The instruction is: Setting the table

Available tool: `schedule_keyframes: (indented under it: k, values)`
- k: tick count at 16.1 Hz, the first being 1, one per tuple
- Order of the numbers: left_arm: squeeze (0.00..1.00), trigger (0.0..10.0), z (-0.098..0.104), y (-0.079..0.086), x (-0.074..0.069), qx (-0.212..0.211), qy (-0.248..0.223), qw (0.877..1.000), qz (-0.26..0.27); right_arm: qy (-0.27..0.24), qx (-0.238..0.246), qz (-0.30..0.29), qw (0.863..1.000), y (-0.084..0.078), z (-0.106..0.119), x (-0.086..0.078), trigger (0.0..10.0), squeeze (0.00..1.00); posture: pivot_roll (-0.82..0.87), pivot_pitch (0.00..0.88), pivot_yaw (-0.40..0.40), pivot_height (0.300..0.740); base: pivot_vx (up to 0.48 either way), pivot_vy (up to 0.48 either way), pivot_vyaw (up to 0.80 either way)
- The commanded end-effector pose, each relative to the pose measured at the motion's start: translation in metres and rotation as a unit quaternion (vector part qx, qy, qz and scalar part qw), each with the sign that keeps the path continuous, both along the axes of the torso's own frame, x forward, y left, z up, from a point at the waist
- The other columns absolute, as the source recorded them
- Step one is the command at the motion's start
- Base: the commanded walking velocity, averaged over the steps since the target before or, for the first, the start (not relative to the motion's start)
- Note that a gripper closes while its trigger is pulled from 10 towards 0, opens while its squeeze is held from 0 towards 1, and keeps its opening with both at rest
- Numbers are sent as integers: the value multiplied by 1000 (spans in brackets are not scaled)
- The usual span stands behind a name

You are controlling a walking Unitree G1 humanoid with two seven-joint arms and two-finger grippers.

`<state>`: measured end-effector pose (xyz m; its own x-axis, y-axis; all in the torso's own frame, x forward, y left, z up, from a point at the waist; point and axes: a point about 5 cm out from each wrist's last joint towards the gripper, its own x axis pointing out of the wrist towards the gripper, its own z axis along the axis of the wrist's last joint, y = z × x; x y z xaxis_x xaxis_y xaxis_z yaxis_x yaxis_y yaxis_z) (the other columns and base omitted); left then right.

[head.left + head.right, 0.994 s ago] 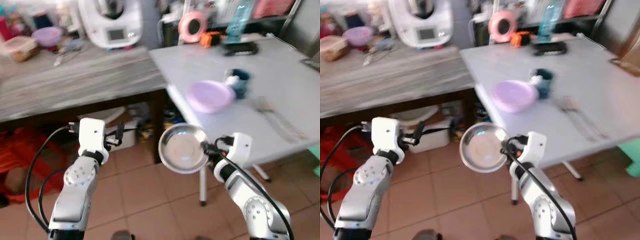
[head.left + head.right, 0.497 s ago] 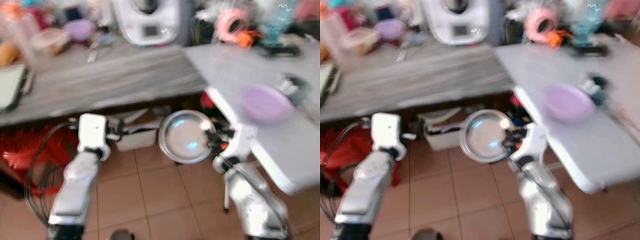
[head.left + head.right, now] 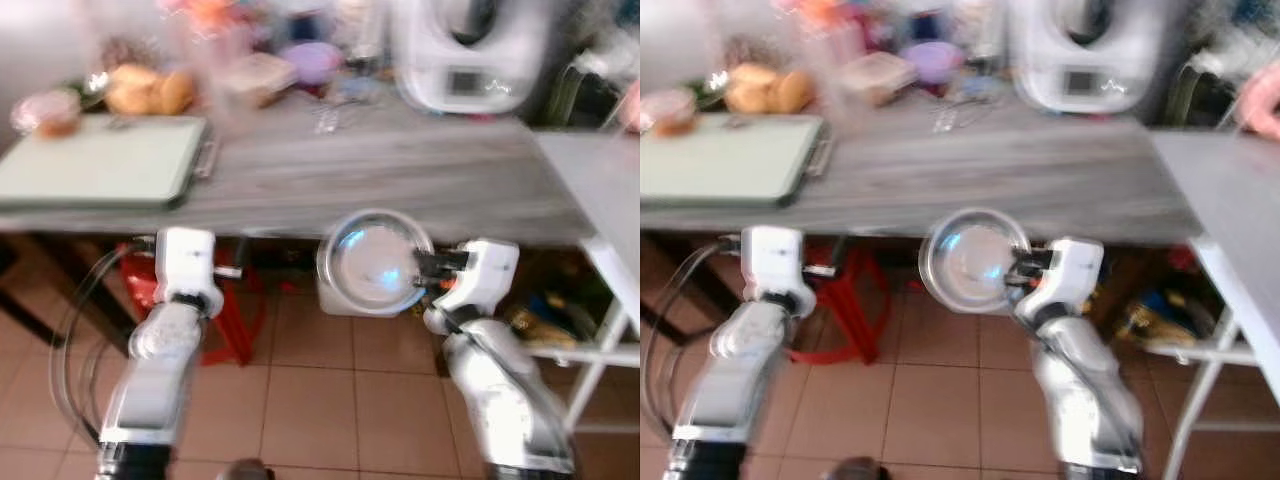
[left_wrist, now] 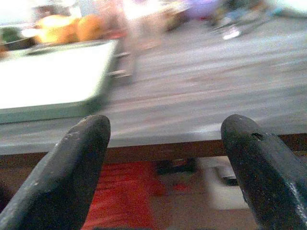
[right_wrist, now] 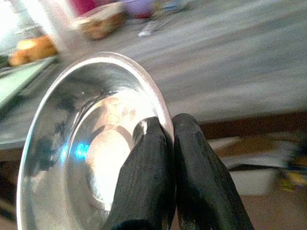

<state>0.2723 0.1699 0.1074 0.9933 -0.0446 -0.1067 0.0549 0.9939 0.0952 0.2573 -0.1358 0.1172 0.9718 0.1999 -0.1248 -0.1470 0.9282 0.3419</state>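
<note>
I've swung left since a second ago: white table gone off right, counter [image 3: 380, 180] now ahead | right gripper [image 5: 168, 143] pinches bowl [image 3: 375, 262] rim, bowl upright before it | left gripper [image 4: 163, 158] spread, empty | I judge placement delayed

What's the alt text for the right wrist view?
The right gripper pinches the rim of a shiny steel plate between its two black fingers, held tilted in the air. Behind it, blurred, runs a grey wooden counter carrying a basket and other items.
</note>
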Motion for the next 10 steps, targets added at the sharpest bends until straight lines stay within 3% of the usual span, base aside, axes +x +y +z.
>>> schedule_keyframes:
  k: [1,3,6,7,10]
  values:
    - [0,10000,6,-10,3,-5,-13,1000,-14,-16,-20,-34,999,-15,5,0,10000,0,-37,0,4,740,326,292,0]
    - [0,10000,6,-12,3,-5,-14,1000,-17,-35,-46,-69,996,-24,10,4,10000,0,-36,0,4,740,307,291,0]
    - [0,10000,8,-16,1,-6,-17,999,-32,-35,-58,-116,991,-36,11,7,10000,0,-35,0,4,740,0,0,0]
    - [0,10000,8,-18,-2,-13,-20,999,-39,-17,-57,-158,986,-48,6,7,10000,0,-29,0,1,740,0,0,0]
    - [0,10000,8,-18,-6,-8,-20,999,-45,1,-55,-188,981,-56,0,5,10000,0,-26,0,5,740,0,0,0]
